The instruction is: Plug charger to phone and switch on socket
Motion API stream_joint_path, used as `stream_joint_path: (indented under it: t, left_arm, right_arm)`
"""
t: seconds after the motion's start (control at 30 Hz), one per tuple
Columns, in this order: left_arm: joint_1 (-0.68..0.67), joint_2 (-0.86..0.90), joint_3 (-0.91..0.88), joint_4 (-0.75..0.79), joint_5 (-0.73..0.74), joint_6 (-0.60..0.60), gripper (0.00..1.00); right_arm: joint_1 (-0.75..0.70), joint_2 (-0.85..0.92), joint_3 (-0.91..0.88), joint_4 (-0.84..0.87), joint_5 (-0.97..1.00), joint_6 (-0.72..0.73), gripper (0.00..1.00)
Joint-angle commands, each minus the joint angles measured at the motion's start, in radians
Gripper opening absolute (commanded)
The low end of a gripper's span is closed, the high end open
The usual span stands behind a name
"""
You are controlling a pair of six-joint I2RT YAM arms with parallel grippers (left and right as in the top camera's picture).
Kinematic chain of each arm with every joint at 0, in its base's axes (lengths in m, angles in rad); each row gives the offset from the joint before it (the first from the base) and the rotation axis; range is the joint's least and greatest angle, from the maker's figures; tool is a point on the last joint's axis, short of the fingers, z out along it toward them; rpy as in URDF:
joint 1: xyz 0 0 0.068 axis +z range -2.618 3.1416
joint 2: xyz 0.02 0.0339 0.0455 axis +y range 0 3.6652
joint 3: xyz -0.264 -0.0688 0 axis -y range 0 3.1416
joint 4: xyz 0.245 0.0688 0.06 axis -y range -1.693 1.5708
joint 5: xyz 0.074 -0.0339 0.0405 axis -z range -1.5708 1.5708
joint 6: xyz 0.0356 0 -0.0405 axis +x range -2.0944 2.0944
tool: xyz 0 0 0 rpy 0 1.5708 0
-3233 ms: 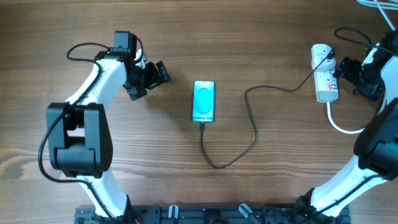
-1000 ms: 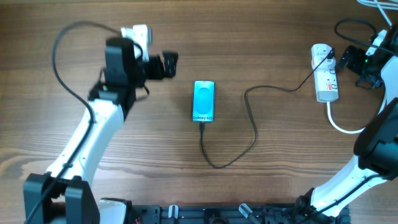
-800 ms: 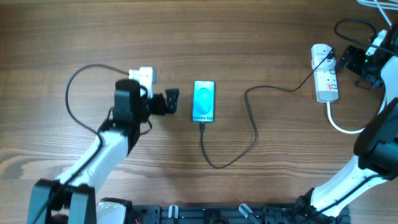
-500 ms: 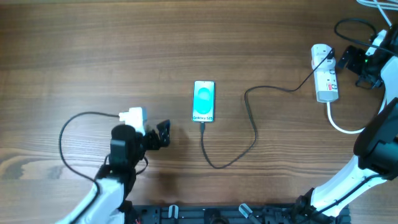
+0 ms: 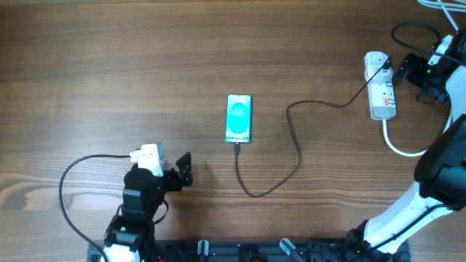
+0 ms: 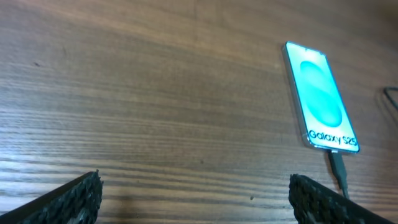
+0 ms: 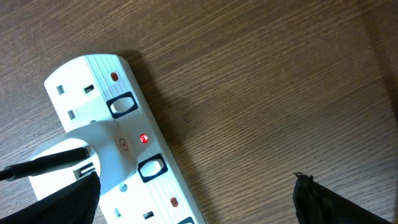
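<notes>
The phone [image 5: 239, 118] lies flat mid-table with its teal screen lit; it also shows in the left wrist view [image 6: 321, 104]. The thin black charger cable [image 5: 293, 138] loops from the phone's near end, where its plug [image 6: 337, 168] sits in the port, to the white socket strip [image 5: 379, 85] at the far right. In the right wrist view the socket [image 7: 118, 155] carries a white adapter with a red light lit. My left gripper [image 5: 185, 169] is open and empty, near the front edge, left of the phone. My right gripper [image 5: 405, 72] is open and empty, just right of the socket.
A thicker white cord [image 5: 397, 144] runs from the socket's near end and curves right under the right arm. Black and white cables hang at the far right corner [image 5: 437, 9]. The left arm's own black cable [image 5: 73, 175] loops over the table at front left.
My left arm has swung back from beside the phone to the front-left edge of the table. The right gripper has shifted slightly; the phone, cable and socket have not moved.
</notes>
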Motion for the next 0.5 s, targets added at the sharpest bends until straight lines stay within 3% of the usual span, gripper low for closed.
stream_joint_path:
  t: [0.0,0.2,0.47]
  left_arm:
    - [-0.001,-0.193,-0.002,-0.114,-0.045,-0.005,1.0]
    - [-0.001,-0.451,-0.002,-0.113,-0.085,0.033,1.0]
    - [0.016,-0.612,-0.002,-0.111,-0.1,0.083,1.0]
  right_arm:
    - [-0.003,-0.014,-0.002,0.002,-0.011,-0.013,1.0]
    - [-0.003,-0.014,-0.003,0.002,-0.011,-0.013,1.0]
    - [-0.003,-0.014,-0.003,0.002,-0.011,-0.013,1.0]
